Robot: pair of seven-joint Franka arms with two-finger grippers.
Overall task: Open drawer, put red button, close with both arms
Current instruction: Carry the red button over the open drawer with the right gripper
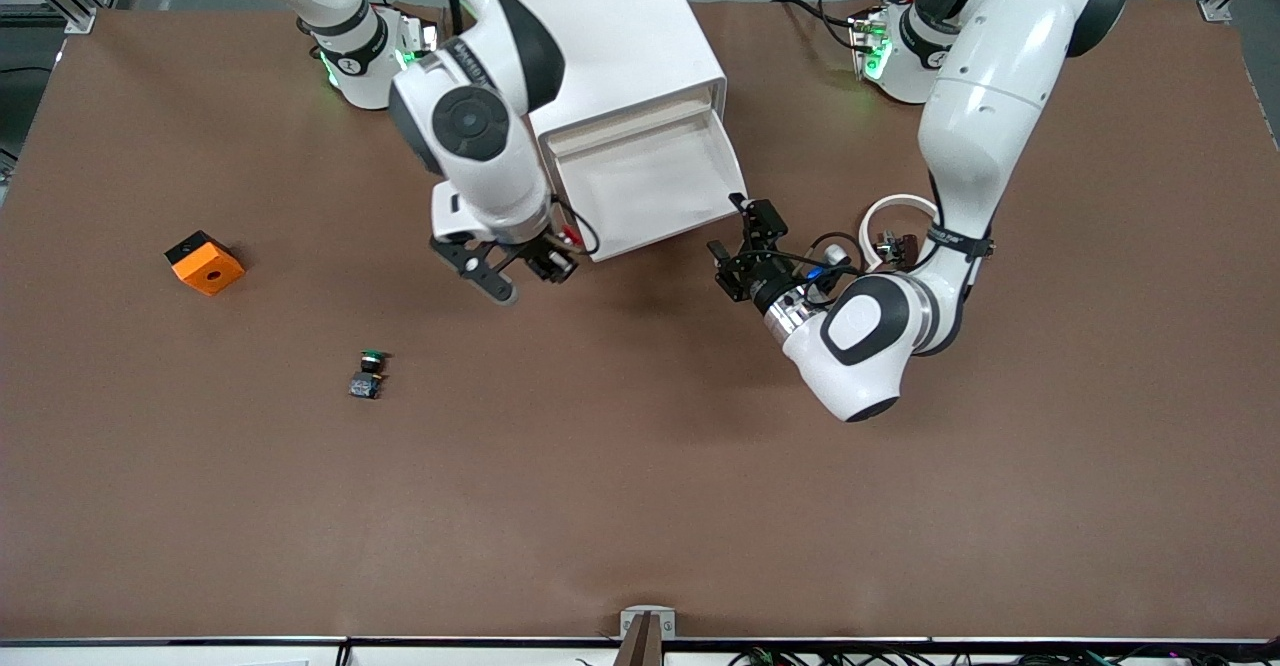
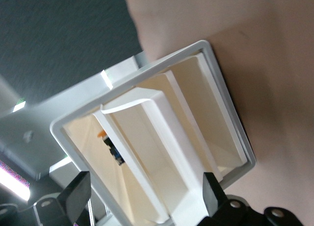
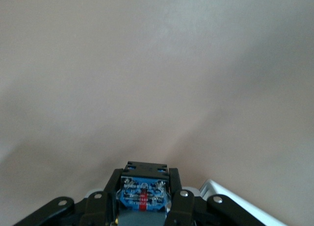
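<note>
Already the drawer (image 1: 645,186) stands pulled out of the white cabinet (image 1: 610,36), and its tray looks bare in the front view, so opening is done while dropping the button in and closing with both arms are, by my reading, left to do.

Going across the front view with the drawer as landmark: an orange block (image 1: 204,262) lies well toward the right arm's end of the table from the drawer and nearer the camera. A green-capped switch (image 1: 368,373) lies between that block and the drawer, nearer the camera than both; it is not the part wanted. The right gripper (image 1: 520,268) hangs just off the drawer's front corner at the right arm's end, not yet over the tray. Its jaws are clamped on the button (image 3: 142,192), whose blue-grey contact block shows between the fingers (image 3: 176,206) in the right wrist view; the red cap is hidden there. The left gripper (image 1: 745,246) sits at the drawer's other front corner, jaws spread wide and holding nothing, the drawer's mouth between its fingers (image 2: 73,194) in the left wrist view.

Nothing lies between the right gripper and the tray. The drawer's front wall has to be cleared, and the left gripper is close to it.
</note>
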